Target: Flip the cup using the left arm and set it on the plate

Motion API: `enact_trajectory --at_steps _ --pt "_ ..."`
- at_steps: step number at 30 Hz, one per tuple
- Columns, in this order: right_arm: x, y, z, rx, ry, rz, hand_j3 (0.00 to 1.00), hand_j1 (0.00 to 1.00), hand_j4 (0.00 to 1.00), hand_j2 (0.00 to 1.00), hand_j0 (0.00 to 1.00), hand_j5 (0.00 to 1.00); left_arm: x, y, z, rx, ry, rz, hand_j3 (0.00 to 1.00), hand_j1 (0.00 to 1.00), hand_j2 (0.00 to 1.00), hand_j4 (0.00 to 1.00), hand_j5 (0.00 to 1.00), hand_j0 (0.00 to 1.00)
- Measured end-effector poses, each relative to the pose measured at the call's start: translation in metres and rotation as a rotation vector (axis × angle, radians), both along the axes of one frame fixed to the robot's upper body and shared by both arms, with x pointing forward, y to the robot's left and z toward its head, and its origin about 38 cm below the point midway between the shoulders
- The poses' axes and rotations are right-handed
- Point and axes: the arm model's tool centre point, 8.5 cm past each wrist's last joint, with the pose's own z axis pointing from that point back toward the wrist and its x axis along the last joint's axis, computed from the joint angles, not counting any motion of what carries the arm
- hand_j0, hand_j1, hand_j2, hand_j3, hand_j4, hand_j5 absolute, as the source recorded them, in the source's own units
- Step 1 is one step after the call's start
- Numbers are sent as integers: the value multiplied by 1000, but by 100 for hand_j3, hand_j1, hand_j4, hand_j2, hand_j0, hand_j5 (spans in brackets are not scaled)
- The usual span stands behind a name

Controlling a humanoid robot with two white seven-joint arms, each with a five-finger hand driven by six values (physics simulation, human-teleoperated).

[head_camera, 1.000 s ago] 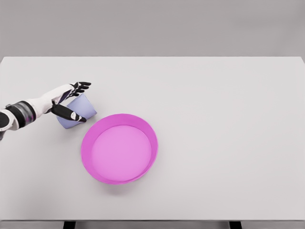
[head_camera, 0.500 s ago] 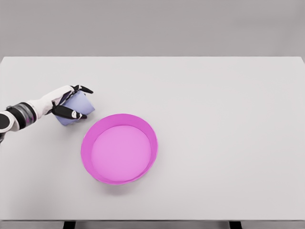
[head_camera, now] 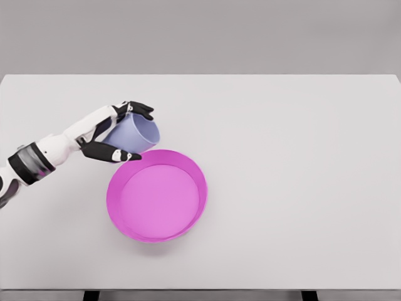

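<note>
While tilted, mouth facing right, cup sits just beyond plate far-left rim | left hand fingers curled around it, thumb underneath, likely turning it upright for placing | table under plate

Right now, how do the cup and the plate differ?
The cup is pale lavender; the plate is bright magenta. The cup is far smaller than the plate. The cup is held tilted in the left hand, while the plate lies flat on the table. Both are round and open.
</note>
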Motion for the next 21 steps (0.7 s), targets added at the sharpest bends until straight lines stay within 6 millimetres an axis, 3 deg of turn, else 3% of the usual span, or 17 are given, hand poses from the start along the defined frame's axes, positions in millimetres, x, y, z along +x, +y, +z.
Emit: enact_trajectory --at_steps 6,12,17,21 --pt "0 0 0 0 0 0 100 100 100 100 100 100 -23 -16 5 -145 -58 -97 58 58 58 58 58 58" --pt "0 0 0 0 0 0 100 100 100 100 100 100 -27 -33 11 -333 -75 -113 58 58 58 58 58 58" --pt "0 0 0 0 0 0 100 100 100 100 100 100 -34 -57 -8 -475 -13 -92 58 58 58 58 58 58" --pt "0 0 0 0 0 0 100 100 100 100 100 100 -35 -64 -18 -532 11 -43 59 59 59 59 59 59"
